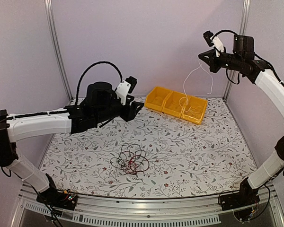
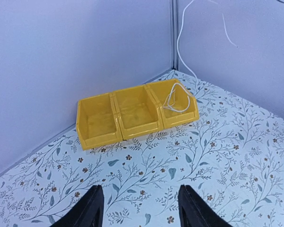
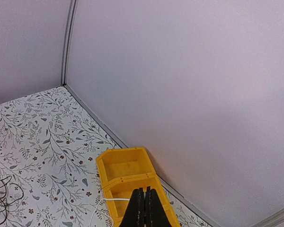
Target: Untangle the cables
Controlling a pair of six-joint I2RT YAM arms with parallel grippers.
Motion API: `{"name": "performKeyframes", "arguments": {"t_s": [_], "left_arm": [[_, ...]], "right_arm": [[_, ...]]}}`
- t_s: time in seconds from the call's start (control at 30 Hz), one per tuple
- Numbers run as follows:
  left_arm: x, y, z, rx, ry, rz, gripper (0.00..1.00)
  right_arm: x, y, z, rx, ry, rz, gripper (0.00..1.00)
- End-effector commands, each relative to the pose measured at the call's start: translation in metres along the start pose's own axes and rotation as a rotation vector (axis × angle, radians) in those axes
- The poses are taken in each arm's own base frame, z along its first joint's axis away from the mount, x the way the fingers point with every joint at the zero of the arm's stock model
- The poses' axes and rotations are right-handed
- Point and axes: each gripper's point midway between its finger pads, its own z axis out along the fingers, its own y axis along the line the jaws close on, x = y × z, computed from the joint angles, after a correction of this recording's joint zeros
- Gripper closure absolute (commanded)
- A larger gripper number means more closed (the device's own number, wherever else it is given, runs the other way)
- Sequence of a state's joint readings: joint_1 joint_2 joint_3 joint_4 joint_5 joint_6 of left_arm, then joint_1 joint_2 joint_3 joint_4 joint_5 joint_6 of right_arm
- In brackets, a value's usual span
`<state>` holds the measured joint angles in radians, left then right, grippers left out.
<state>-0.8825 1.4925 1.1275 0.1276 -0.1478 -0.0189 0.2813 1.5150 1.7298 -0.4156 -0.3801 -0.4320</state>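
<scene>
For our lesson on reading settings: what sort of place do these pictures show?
Probably a robot test booth: a left arm and right arm bolted at the table edge, plain walls on metal posts, plus yellow bins and tangled cables.

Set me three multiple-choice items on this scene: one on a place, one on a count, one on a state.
1. Where does the lower end of the white cable lie?
A. draped over the left arm
B. in an end compartment of the yellow bin
C. wound round the right arm's base

2. How many compartments has the yellow bin?
A. two
B. three
C. four

3. How is the left gripper?
A. open and empty
B. shut on a red cable
C. shut on the bin's rim

Answers:
1 B: its loops rest in the compartment nearest the right arm, while the right gripper, shut, holds the upper part high.
2 B: two dividers split the bin into three.
3 A: the left wrist view shows it open, with only the table in the gap.
</scene>
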Motion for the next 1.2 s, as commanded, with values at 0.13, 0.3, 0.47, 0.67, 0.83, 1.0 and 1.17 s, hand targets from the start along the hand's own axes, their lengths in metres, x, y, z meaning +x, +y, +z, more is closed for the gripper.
{"name": "performKeyframes", "arguments": {"t_s": [0.13,0.3,0.47,0.67,0.83,1.0,1.17], "left_arm": [[0.009,0.019,-0.006,-0.062,0.025,0.043,0.45],[0.005,0.018,-0.01,-0.057,0.017,0.037,0.45],[0.002,0.019,-0.013,-0.061,0.01,0.037,0.45],[0.002,0.02,-0.013,-0.066,0.011,0.042,0.45],[0.003,0.02,-0.013,-0.067,0.014,0.045,0.45],[0.003,0.02,-0.012,-0.064,0.016,0.045,0.45],[0.004,0.02,-0.012,-0.067,0.019,0.047,0.45]], "right_arm": [[0.031,-0.048,0.026,0.08,0.025,0.066,1.0],[0.063,-0.073,0.046,0.101,0.065,0.107,1.0],[0.116,-0.09,0.073,0.099,0.149,0.163,1.0],[0.167,-0.09,0.098,0.061,0.227,0.218,1.0],[0.199,-0.081,0.114,0.022,0.27,0.272,1.0],[0.219,-0.07,0.127,-0.037,0.287,0.324,1.0],[0.221,-0.068,0.135,-0.071,0.275,0.347,1.0]]}}
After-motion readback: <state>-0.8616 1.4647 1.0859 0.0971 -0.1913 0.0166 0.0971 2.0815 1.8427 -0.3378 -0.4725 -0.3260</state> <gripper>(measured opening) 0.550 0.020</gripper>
